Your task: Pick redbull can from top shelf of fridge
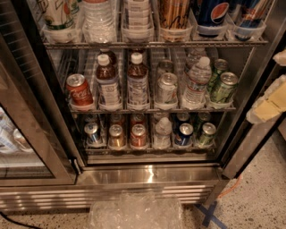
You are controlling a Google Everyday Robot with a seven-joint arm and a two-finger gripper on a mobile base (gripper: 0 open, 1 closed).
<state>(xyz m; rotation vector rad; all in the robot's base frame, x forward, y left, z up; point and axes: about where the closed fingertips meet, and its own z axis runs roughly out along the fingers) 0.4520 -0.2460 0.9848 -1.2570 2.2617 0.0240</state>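
The fridge (147,176) stands open in front of me with chrome wire racks full of drinks. The top shelf (152,44) runs along the upper edge of the camera view with clear lane trays. The redbull can (251,12) stands in the far right lane, blue and silver, with its top cut off by the frame. A dark-blue Pepsi can (212,12) is just left of it. My gripper (271,103) is a pale cream shape at the right edge, outside the fridge, below and to the right of the redbull can and apart from it.
The glass door (27,134) on the left is shut. The middle rack holds a red Coke can (79,91), bottles and green cans (222,87). The bottom rack holds small cans. Crumpled clear plastic (134,210) lies on the floor in front, with blue tape (209,213) beside it.
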